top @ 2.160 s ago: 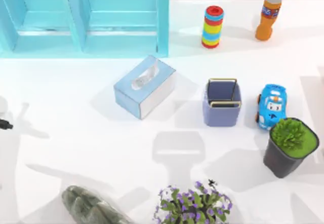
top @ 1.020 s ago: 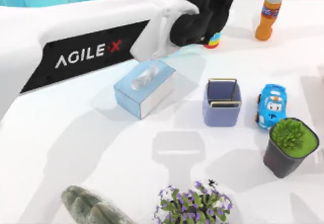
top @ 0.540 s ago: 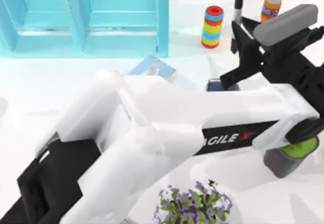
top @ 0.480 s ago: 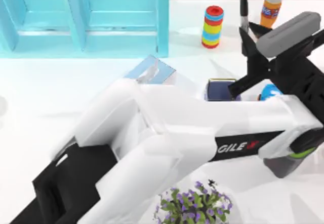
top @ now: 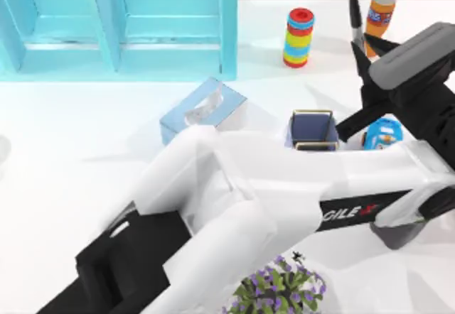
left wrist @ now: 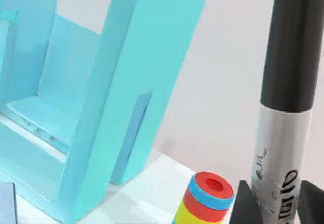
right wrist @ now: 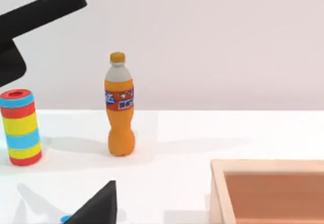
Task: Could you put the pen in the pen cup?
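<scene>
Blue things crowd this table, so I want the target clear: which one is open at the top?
The pen cup, periwinkle with a gold rim, beside the toy car; the tissue box has a closed top with a slot.

Rendered tabletop scene: white table [top: 71, 158], blank wall, scattered household props

Pen upright, cup open
The black-capped, silver-barrelled pen [top: 355, 17] stands upright above the surface; the periwinkle gold-rimmed pen cup [top: 312, 130] sits nearby.

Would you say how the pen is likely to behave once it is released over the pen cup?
The pen looks rigid, slim and round, so it may lean on the pen cup wall, or roll if it misses.
</scene>
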`<act>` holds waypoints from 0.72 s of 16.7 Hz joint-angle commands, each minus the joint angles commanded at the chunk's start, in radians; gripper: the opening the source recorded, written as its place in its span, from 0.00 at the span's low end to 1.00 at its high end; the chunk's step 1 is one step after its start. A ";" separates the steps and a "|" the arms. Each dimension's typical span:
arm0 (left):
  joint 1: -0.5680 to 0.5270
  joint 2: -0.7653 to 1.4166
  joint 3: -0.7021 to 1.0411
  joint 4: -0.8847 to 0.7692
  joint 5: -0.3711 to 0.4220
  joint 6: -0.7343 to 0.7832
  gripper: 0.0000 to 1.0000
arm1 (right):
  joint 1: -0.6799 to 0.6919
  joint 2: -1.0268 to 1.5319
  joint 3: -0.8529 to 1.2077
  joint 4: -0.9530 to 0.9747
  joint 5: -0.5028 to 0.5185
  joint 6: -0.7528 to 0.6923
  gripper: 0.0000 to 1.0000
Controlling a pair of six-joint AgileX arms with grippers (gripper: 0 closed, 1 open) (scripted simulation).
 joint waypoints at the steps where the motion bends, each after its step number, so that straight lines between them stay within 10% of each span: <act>1: 0.000 -0.007 -0.005 -0.023 -0.003 -0.003 0.00 | 0.000 0.000 0.000 0.000 0.000 0.000 1.00; 12: -0.002 -0.112 -0.076 -0.382 -0.035 -0.038 0.00 | 0.000 0.000 0.000 0.000 0.000 0.000 1.00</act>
